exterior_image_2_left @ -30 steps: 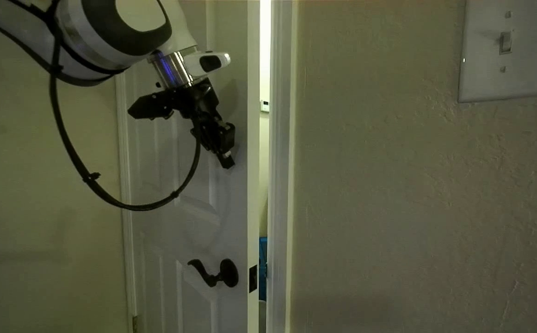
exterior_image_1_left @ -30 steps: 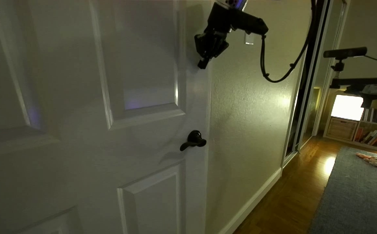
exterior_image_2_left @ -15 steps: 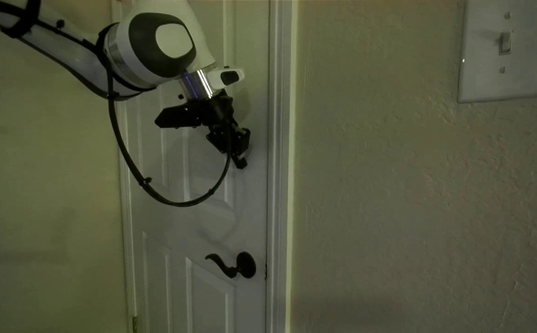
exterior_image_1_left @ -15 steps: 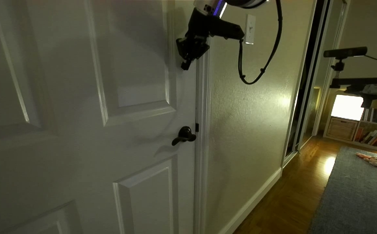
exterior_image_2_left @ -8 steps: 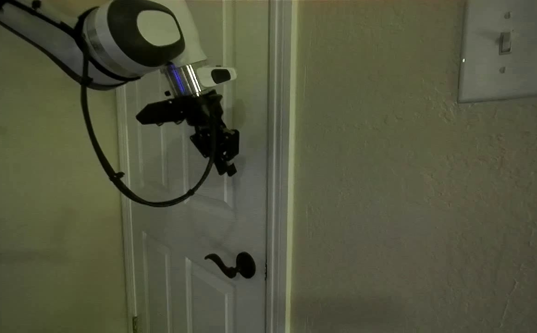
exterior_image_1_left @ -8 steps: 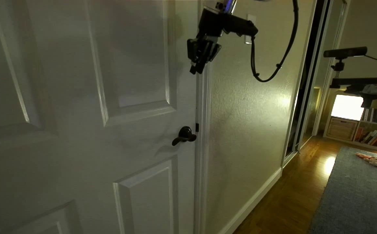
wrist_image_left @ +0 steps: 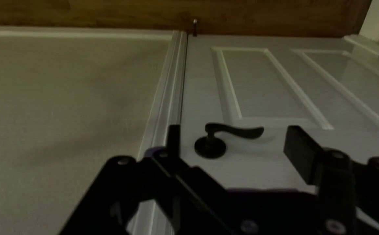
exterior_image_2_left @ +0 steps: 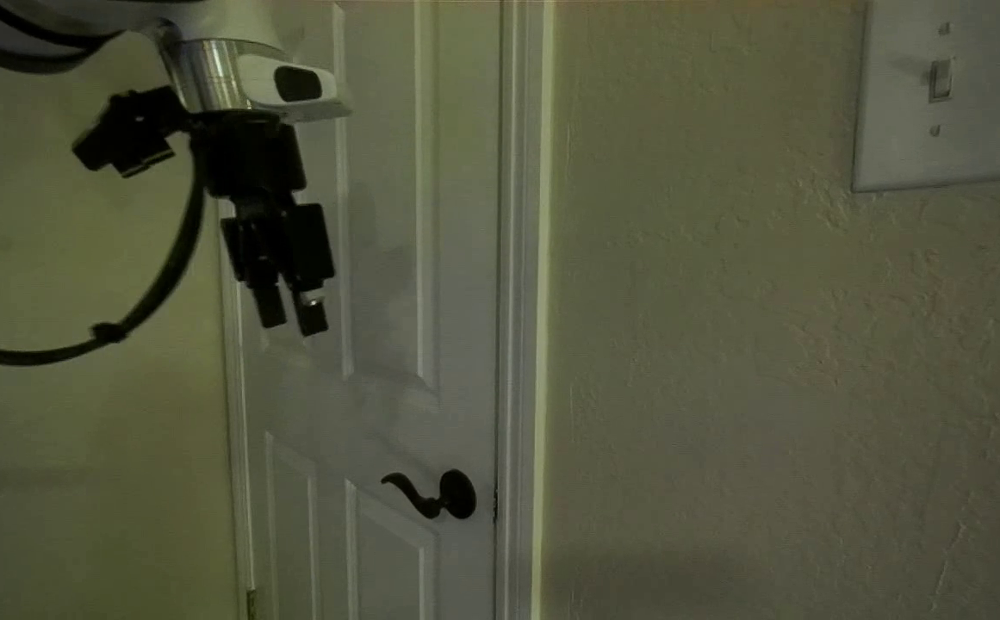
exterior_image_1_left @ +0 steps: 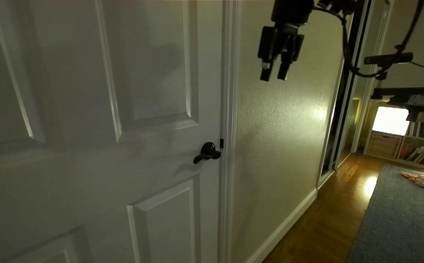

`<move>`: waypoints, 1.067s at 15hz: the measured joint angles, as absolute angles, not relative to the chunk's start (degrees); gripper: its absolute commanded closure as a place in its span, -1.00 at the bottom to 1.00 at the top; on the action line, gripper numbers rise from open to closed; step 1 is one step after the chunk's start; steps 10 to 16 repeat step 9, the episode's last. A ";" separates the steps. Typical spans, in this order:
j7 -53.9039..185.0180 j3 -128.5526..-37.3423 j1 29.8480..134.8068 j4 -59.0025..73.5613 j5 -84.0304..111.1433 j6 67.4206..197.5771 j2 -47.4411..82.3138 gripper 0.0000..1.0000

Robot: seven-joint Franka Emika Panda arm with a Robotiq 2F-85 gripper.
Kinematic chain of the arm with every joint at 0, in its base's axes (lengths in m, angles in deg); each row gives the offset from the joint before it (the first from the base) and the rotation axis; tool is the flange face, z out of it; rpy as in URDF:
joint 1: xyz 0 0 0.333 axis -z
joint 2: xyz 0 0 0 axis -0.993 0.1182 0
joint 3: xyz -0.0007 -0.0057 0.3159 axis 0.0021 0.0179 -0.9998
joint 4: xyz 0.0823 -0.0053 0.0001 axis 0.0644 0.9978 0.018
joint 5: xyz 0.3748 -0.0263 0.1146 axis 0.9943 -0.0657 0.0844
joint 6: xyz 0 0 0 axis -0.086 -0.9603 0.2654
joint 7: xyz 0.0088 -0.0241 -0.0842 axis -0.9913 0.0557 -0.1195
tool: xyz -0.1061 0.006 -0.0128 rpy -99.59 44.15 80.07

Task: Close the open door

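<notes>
The white panelled door [exterior_image_1_left: 87,182] stands against its frame, and no gap shows along its handle side in an exterior view [exterior_image_2_left: 388,422]. Whether it is latched I cannot tell. Its black lever handle [exterior_image_1_left: 209,151] sits near that edge. Away from the door and above handle height hangs my gripper [exterior_image_1_left: 274,75], its fingers spread with nothing between them. From the wrist camera, the handle [wrist_image_left: 210,147] appears in the background between the parted fingertips [wrist_image_left: 298,153]; the gripper does not touch it.
A door frame [exterior_image_1_left: 230,146] borders the textured wall [exterior_image_1_left: 277,146]. A light switch plate [exterior_image_2_left: 947,95] is fixed on the wall. Further off are a mounted camera [exterior_image_1_left: 389,59], a shelf with books [exterior_image_1_left: 420,155] and a grey rug [exterior_image_1_left: 398,219]. A cable [exterior_image_2_left: 155,293] loops below the arm.
Two seconds ago a lit gap showed between door and frame; it vanished by one second ago. Since then the gripper has drawn back from the door, turned, and its fingers have opened.
</notes>
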State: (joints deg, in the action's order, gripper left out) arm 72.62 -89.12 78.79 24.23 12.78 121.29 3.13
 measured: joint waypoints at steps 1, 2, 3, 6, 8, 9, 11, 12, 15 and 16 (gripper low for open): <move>72.51 -89.13 78.80 26.91 13.83 119.18 0.76 -1.00; 72.46 -89.13 78.84 29.31 14.73 117.23 -1.37 -1.00; 72.43 -89.12 78.90 31.51 15.46 115.36 -3.33 -1.00; 72.43 -89.09 79.01 36.46 16.49 111.41 -7.84 -1.00; 72.43 -89.09 79.08 38.68 16.51 109.49 -9.91 -1.00; 72.43 -89.09 79.10 39.50 16.51 109.04 -10.72 -1.00; 72.43 -89.09 79.10 39.50 16.51 109.04 -10.72 -1.00; 72.43 -89.09 79.10 39.50 16.51 109.04 -10.72 -1.00; 72.43 -89.09 79.10 39.50 16.51 109.04 -10.72 -1.00; 72.43 -89.09 79.10 39.50 16.51 109.04 -10.72 -1.00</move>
